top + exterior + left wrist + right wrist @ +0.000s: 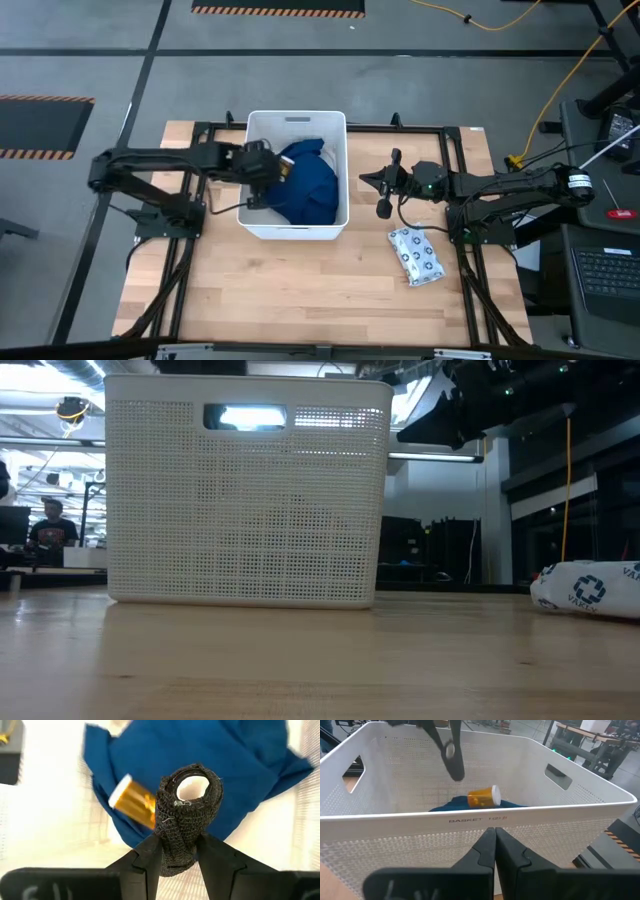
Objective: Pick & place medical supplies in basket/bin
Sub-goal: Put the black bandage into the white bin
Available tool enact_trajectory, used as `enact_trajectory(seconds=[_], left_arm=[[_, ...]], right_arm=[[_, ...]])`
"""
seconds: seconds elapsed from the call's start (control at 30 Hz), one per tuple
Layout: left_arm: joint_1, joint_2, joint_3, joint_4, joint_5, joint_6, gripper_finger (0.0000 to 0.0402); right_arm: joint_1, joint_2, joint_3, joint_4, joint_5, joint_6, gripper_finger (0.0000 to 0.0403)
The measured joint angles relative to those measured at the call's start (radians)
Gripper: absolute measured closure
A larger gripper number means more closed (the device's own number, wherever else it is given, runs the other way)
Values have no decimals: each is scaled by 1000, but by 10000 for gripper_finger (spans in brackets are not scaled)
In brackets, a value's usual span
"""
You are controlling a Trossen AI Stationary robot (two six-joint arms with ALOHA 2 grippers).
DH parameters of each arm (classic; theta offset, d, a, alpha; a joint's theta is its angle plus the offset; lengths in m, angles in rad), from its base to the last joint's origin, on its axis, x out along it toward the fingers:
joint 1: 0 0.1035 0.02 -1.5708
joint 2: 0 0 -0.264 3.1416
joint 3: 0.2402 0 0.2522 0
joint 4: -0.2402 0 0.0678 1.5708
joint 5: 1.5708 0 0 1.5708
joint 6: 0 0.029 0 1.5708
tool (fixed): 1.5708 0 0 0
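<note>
The white tub [296,232] stands at the middle of the wooden table [300,290], its perforated walls tall and a slot handle cut in the far rim; inside lies the large dark blue cloth [310,185], filling most of the floor, with the small orange bottle [484,797] lying on its side on top of the cloth, white cap toward the far wall. The left pincer [179,851] hangs over the tub's left side, above the cloth; a small black oblong [186,817], a roll of dark mesh wrap with a pale hollow core, stands between its fingers, which look only loosely parted around it, so whether they grip it I cannot tell. The right pincer [494,836] waits just right of the tub, outside the wall, its fingers pressed together on nothing. The white dark-dotted packet [416,256] lies on the table, to the right of the tub and nearer the front edge, well apart from it.
</note>
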Motion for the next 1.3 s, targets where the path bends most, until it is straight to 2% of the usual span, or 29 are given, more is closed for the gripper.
enact_trajectory(seconds=[0.1, 0.37, 0.7, 1.03, 1.3], left_arm=[[0, -68, -1, 4, 12, 17, 295], [6, -209, -67, 162, 120, 48, 322], [5, -124, -143, 173, 220, 54, 344], [2, 76, -150, 183, 174, 54, 338], [2, 177, -150, 190, -18, 38, 289]], right_arm=[[0, 0, 0, 0, 0, 0, 393], [1, 0, 0, 0, -1, 7, 393], [1, 0, 0, 0, -2, 4, 393], [1, 0, 0, 0, -1, 3, 393], [1, 0, 0, 0, -1, 3, 393]])
